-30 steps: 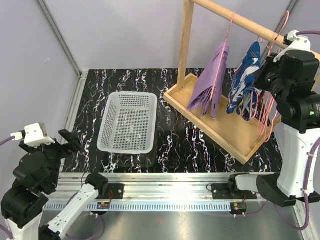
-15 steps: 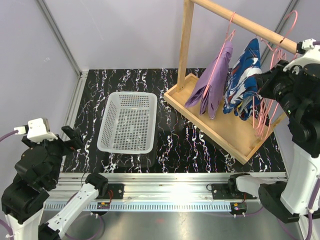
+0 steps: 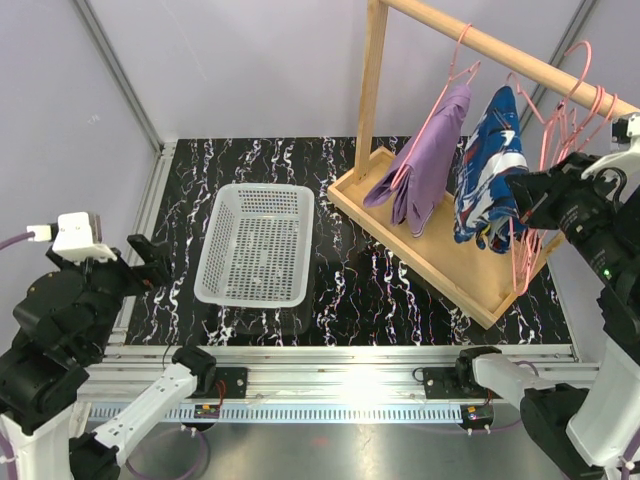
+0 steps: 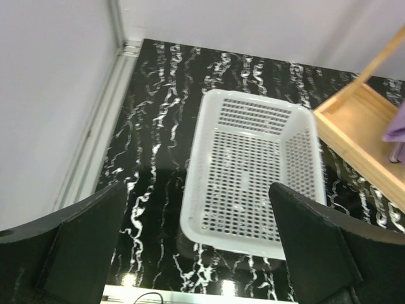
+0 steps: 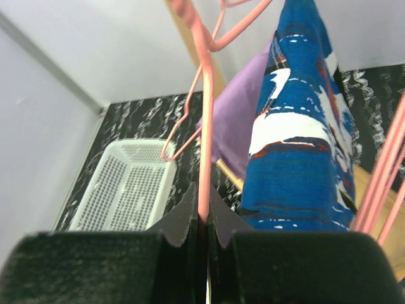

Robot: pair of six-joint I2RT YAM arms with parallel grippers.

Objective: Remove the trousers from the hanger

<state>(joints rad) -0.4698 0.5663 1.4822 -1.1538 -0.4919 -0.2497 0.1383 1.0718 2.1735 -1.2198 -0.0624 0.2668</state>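
The lilac trousers (image 3: 428, 165) hang on a pink hanger from the wooden rail, and the blue patterned trousers (image 3: 490, 165) hang on a pink hanger that my right gripper holds off the rail (image 3: 500, 48). My right gripper (image 3: 520, 198) is at the right edge of the blue trousers. In the right wrist view it (image 5: 204, 218) is shut on a pink hanger wire (image 5: 204, 145), with the blue trousers (image 5: 297, 145) just to the right and the lilac pair (image 5: 235, 123) behind. My left gripper (image 3: 150, 268) is open and empty left of the basket, and it also shows in the left wrist view (image 4: 199, 247).
A white perforated basket (image 3: 256, 242) stands on the black marbled table and shows in the left wrist view (image 4: 253, 166). The rack's wooden tray base (image 3: 440, 262) sits at the right. Several empty pink hangers (image 3: 575, 105) hang at the rail's right end.
My right arm has moved slightly up and toward the front with the hanger wire in its jaws. The lilac trousers have tilted a little. My left arm has shifted slightly.
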